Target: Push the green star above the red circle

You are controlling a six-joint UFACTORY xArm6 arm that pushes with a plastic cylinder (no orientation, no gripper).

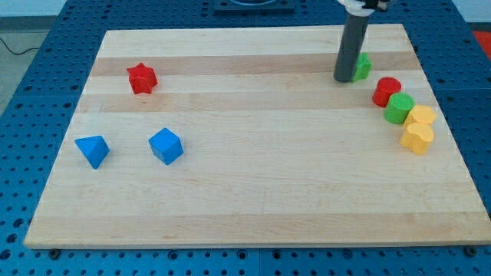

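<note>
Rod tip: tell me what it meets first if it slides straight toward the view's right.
My tip meets the green star first; they already look touching, the rod partly hiding it.

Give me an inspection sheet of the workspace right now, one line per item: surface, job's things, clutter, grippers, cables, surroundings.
Surface: wooden board, flat.
Job's things: green star near the view's top right, partly hidden behind the rod; red circle just below and right of it.
Clutter: green cylinder and two yellow blocks clustered by the red circle; red star at upper left; two blue blocks at left.
Grippers: right one in view, a dark rod; my tip sits against the green star's left side.
Cables: a dark cable at the far left edge.
Surroundings: blue perforated table around the board.
</note>
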